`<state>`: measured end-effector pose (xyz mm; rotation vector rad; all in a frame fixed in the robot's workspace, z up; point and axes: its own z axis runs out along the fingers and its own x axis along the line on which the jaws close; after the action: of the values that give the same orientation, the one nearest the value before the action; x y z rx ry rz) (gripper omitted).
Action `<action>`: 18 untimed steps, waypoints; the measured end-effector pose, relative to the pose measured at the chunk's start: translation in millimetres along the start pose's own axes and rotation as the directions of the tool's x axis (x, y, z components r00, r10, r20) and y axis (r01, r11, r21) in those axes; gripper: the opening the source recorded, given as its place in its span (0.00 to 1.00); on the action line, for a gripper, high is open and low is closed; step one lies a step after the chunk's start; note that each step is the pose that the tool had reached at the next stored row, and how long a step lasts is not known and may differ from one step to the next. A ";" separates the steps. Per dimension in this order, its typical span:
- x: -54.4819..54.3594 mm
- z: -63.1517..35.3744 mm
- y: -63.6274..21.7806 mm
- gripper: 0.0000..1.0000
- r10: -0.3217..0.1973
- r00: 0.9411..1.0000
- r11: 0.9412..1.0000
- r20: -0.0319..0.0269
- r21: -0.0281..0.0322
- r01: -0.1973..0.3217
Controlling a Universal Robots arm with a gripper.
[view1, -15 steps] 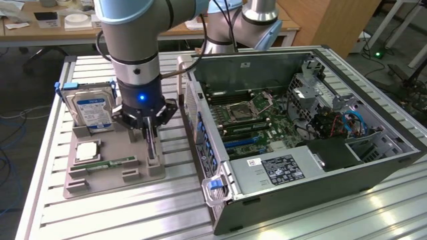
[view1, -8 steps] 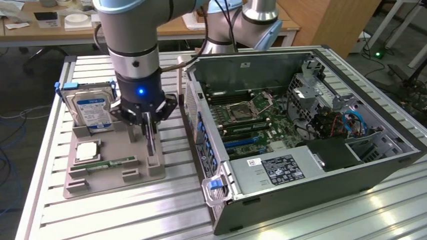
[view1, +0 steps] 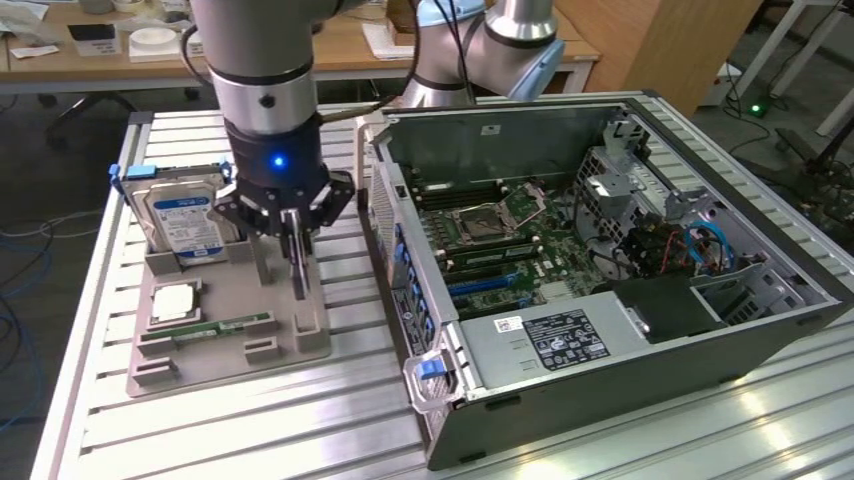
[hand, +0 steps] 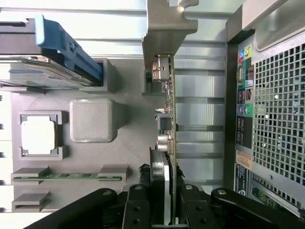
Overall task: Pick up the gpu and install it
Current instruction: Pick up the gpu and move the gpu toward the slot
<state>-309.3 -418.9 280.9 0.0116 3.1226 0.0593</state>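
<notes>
- Wrist view, looking down along the tool (hand: pixel 164 212): clamped on the gpu (hand: pixel 172 119), with one of the fingers (hand: pixel 137 210) against each flat face of the card.
- Seen edge-on there: thin green board, dark cooler bulging from one face close to the grip, silver-grey end bracket (hand: pixel 167 28) at the far end.
- Standing on edge over the grey parts tray (view1: pixel 227 350) on the bench (view1: pixel 267 435), at the tray side nearest the open computer case (view1: pixel 641 340).
- Cannot tell whether lifted clear of its slot or resting in it.
- Apart from the hard drive (view1: pixel 187 220) and the memory stick (view1: pixel 220 327), both sitting in their own tray holders.
- Judged light and stiff along its length, but fragile: small parts standing proud of the board, easily knocked or cracked.
- Best taken as here: across the two broad faces near the upper edge, bearing on cooler and bare board back rather than on small components.
- Should be kept upright and free of twist, since a thin board bends under side load.
- Should be squeezed only firmly enough to hold.
- Smooth faces and a narrow pinch, so likely to pivot or slip if bumped against the case wall.
</notes>
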 end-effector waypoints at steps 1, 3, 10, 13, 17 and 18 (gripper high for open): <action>0.0 -2.9 0.1 0.28 0.000 1.000 1.000 0.000 0.000 0.000; -0.2 -8.7 0.3 0.28 0.000 1.000 1.000 0.000 0.000 0.000; -0.5 -29.0 1.1 0.28 0.000 1.000 1.000 0.000 -0.001 0.000; -0.7 -40.1 1.5 0.28 0.000 1.000 1.000 0.000 -0.001 0.000; -1.0 -56.9 2.2 0.28 0.000 1.000 1.000 0.000 -0.001 0.000; -1.1 -61.4 2.3 0.28 0.000 1.000 1.000 0.000 -0.001 0.000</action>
<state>-309.3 -418.9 342.3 0.0116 3.1226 0.0605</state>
